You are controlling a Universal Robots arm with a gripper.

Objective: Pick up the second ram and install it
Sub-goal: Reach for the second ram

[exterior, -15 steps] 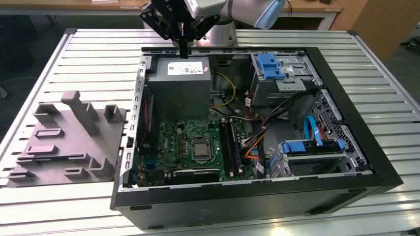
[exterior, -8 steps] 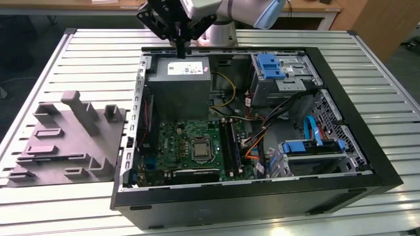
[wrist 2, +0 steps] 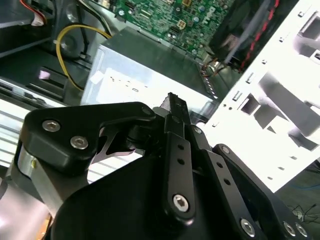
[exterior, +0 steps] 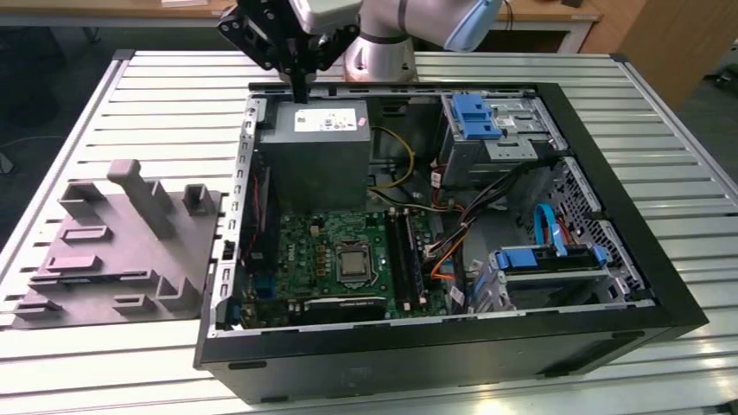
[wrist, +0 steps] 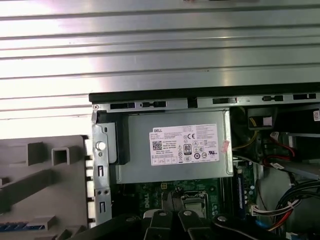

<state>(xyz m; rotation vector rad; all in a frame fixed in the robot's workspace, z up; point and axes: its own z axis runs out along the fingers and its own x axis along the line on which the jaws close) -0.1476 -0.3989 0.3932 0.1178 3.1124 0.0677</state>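
On the slatted metal table (exterior: 645,112) lay an open computer case (exterior: 623,333), with a grey moulded fixture (exterior: 127,251) just beside it on the exterior view's left. Over the power supply (exterior: 311,160) at the case's far end hung the gripper (exterior: 302,95), jaws pressed together on nothing. The second ram (wrist: 20,227) seemingly sat in the fixture's near part. I judged it light, stiff and fragile, best pinched by its long edges, off the chips.

Under my gripper (exterior: 300,92) the supply (exterior: 314,160) blocks; the board (exterior: 334,251) lies open, cables (exterior: 452,226) beside it.
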